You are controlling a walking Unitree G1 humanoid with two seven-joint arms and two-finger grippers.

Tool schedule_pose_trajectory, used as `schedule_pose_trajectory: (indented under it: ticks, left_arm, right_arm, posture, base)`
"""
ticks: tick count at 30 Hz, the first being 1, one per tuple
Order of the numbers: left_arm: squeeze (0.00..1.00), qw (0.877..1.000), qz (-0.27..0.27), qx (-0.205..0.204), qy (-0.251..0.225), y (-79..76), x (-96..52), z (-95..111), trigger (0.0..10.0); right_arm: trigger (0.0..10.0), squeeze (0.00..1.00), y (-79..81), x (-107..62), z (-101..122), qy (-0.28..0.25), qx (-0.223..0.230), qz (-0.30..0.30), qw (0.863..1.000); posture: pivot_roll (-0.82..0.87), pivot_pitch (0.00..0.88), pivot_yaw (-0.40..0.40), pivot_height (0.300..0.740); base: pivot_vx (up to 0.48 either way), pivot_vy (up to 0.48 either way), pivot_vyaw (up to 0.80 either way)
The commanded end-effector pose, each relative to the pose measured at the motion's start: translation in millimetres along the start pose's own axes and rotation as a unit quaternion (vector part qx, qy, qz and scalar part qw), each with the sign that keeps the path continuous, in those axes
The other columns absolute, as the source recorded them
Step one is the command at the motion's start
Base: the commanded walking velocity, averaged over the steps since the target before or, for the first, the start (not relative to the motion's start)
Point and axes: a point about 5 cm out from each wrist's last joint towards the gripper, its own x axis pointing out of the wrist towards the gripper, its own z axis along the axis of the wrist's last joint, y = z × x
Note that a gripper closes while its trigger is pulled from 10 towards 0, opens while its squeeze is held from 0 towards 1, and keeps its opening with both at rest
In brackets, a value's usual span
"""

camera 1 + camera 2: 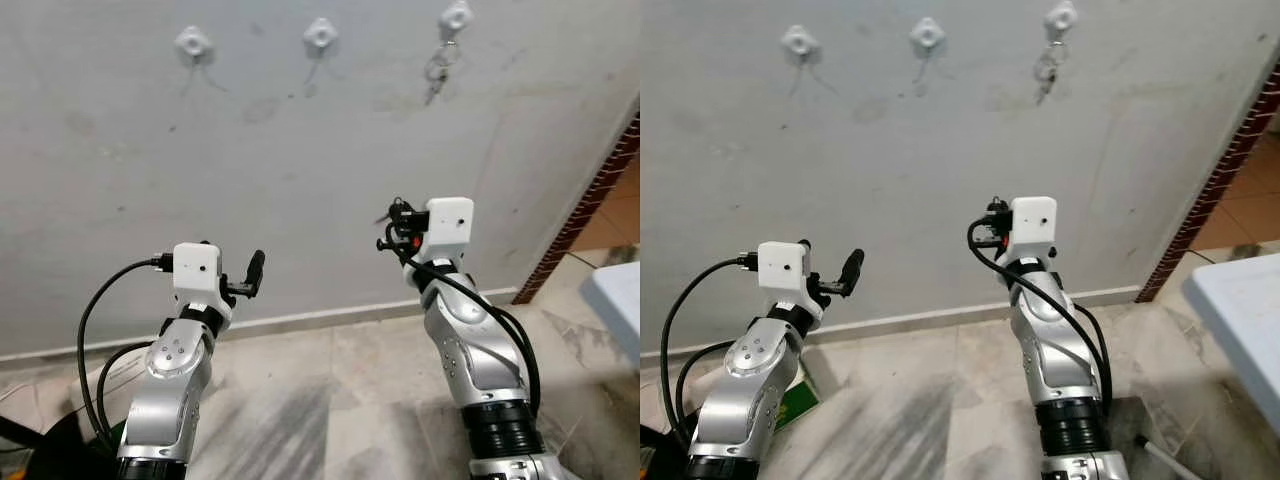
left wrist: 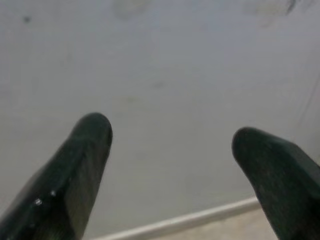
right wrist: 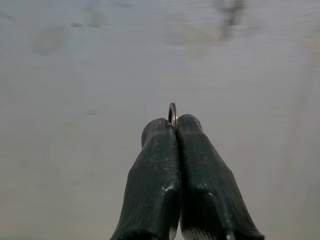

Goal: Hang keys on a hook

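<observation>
- The right gripper point(image 3: 173, 122) is raised before the grey wall point(image 1: 300, 170), its two black fingers point(image 3: 155, 175) pressed together on a thin metal key ring point(image 3: 172, 114).
- Just the top arc of that ring stands up between the fingertips; whatever hangs from it is hidden behind them, so I cannot tell whether keys are on it.
- In the left eye view the right arm's white wrist box point(image 1: 448, 222) sits to the right of centre, well below the hooks, with a black cable looping down along the silver arm.
- Three white hooks are fixed in a row high on the wall: the left hook point(image 1: 193, 43), the middle hook point(image 1: 320, 34) and the right hook point(image 1: 456, 17).
- A bunch of keys point(image 1: 438, 72) already hangs from the right hook, touching the wall; the other two hooks are bare.
- The right gripper is below the right hook and well apart from it.
- The left gripper point(image 2: 170, 135) is held up lower and to the left, its fingers spread wide with nothing between them, pointing at the wall and the pale skirting at its foot.
- A marbled tile floor point(image 1: 330, 400) runs along the base of the wall.
- A strip of red brick point(image 1: 590, 200) edges the wall at the far right.
- The corner of a white table point(image 1: 1240, 320) shows near the right side.
</observation>
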Motion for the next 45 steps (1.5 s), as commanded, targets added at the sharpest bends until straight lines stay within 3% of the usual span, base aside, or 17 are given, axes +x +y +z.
schedule_pose_trajectory:
  ticks: [1, 8, 23, 29, 33, 37, 41, 45]
  left_arm:
    - [0.0, 1.0, 0.014, 0.007, 0.0, 8.8, -3.1, 1, 10.0]
    - [0.0, 1.0, 0.027, 0.0, -0.001, 15.5, -2.8, 2, 10.0]
    - [0.0, 1.0, 0.027, -0.007, 0.0, 13.9, -3.3, 0, 10.0]
    - [0.0, 1.0, 0.024, -0.016, -0.002, 12.0, -3.3, -1, 10.0]
    - [0.0, 0.999, 0.022, -0.03, 0.002, 9.7, -2.7, 0, 10.0]
    - [0.0, 0.999, 0.019, -0.031, 0.008, 5.6, 3.6, -6, 10.0]
    - [0.0, 0.999, 0.003, -0.04, -0.015, -0.9, 20.1, 5, 10.0]
    - [0.0, 0.999, 0.0, -0.025, -0.019, 3.2, 21.6, 9, 10.0]
  right_arm:
    - [10.0, 0.0, 7.2, 1.3, 4, -0.009, 0.006, 0.012, 1.0]
    - [10.0, 0.0, 12.1, 2.4, 5, -0.012, 0.005, 0.023, 1.0]
    - [10.0, 0.0, 14.4, 2.1, 5, -0.012, 0.001, 0.032, 0.999]
    - [10.0, 0.0, 13.3, 1.2, 3, -0.01, 0.0, 0.032, 0.999]
    - [10.0, 0.0, 11.0, -1.5, 7, -0.013, -0.006, 0.029, 0.999]
    - [10.0, 0.0, -2.5, -6.6, 2, -0.007, -0.013, 0.006, 1.0]
    - [10.0, 0.0, -12.1, -11.6, 0, -0.006, -0.016, -0.01, 1.0]
    - [10.0, 0.0, -15.2, -7.2, 2, -0.007, -0.02, -0.011, 1.0]
  posture:
    - [0.03, 0.029, 0.071, 0.74]
    - [0.03, 0.024, 0.07, 0.74]
    - [0.03, 0.022, 0.067, 0.74]
    - [0.03, 0.031, 0.065, 0.74]
    - [-0.01, 0.03, 0.08, 0.74]
    - [-0.03, 0.013, 0.092, 0.74]
    - [-0.04, 0.0, 0.09, 0.74]
    - [-0.03, 0.0, 0.085, 0.74]
  base:
    - [0.0, 0.0, 0.0]
    - [0.0, 0.0, 0.0]
    - [0.0, 0.0, 0.0]
    - [0.277, 0.346, 0.0]
    - [0.28, 0.39, 0.0]
    - [0.277, 0.394, 0.0]
    - [0.206, 0.295, 0.0]
    - [0.0, 0.0, 0.0]
